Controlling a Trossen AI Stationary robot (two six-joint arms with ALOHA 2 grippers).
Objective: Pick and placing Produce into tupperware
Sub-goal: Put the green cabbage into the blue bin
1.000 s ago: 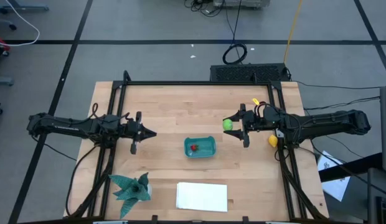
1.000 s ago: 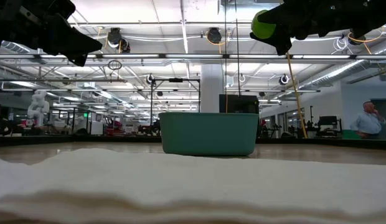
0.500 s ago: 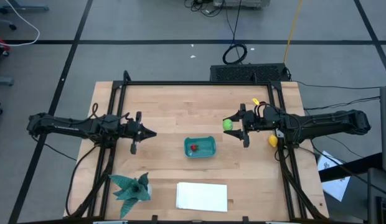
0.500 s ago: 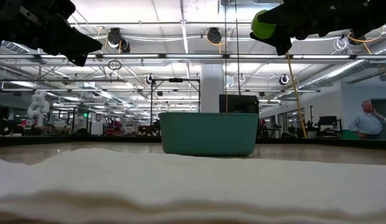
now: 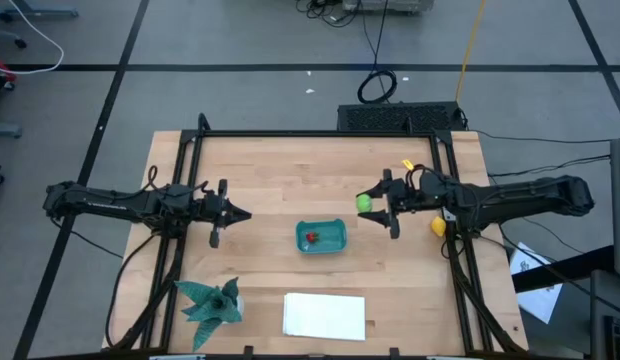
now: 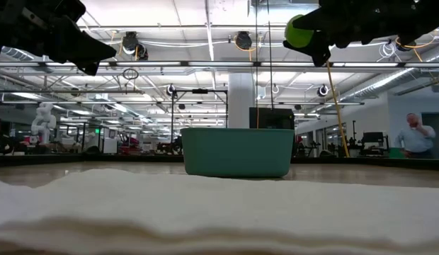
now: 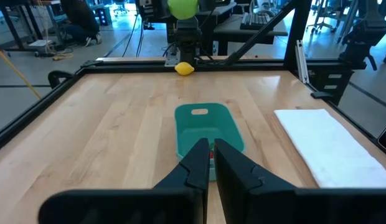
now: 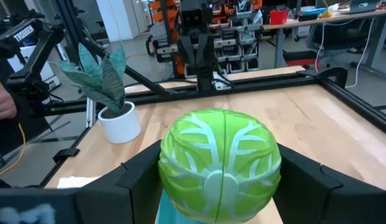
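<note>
Your right gripper (image 5: 374,204) has crept slightly toward the teal tub (image 5: 321,237), clamped on the green produce (image 5: 364,201) and held high to clear the rim. 1 red piece (image 5: 311,238) lies inside. Left gripper (image 5: 230,213) waits, fingers together.

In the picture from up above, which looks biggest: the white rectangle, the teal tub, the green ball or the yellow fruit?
Largest to smallest in the high view:
1. white rectangle
2. teal tub
3. green ball and yellow fruit, which look about alike; the ball is held up nearer the camera, so I won't rank them.
</note>
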